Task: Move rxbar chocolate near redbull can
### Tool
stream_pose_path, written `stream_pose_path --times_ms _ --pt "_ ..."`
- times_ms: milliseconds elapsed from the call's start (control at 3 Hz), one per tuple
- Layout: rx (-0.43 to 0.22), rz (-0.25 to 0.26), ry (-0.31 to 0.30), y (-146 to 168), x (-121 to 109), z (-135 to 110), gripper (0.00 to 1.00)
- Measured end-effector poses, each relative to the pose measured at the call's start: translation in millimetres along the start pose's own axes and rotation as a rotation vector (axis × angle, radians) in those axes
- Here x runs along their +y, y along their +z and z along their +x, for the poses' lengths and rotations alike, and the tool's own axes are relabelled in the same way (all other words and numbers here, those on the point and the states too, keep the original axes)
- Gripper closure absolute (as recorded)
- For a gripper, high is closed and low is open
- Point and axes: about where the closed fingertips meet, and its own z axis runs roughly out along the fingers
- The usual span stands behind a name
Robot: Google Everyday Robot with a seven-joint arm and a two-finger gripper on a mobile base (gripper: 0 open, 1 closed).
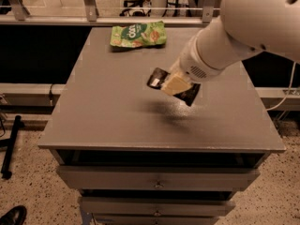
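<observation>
Currently, over the grey table (108, 107), the white arm (243, 27) is stretching, and its gripper (176, 84) is clamping the rxbar chocolate (157, 78) across the middle, holding it above the table's centre. Being light, thin and slick-wrapped, the bar is probably flexing at its free ends, so a mid-length pinch is suiting it. The redbull can is not showing, perhaps hiding behind the arm.

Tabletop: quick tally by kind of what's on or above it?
Snack bags: 1, green snack bag, at the far edge of the table.
Bars: 1, rxbar chocolate, gripped by the tool above the middle.
Cans: 0 visible.
Total: 2.
</observation>
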Motion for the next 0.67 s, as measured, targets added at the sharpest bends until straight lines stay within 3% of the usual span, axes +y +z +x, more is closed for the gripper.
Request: stream_pose_path --times_ms 667 --pt "0.129 0.087 0.042 -2 -66 96 1.00"
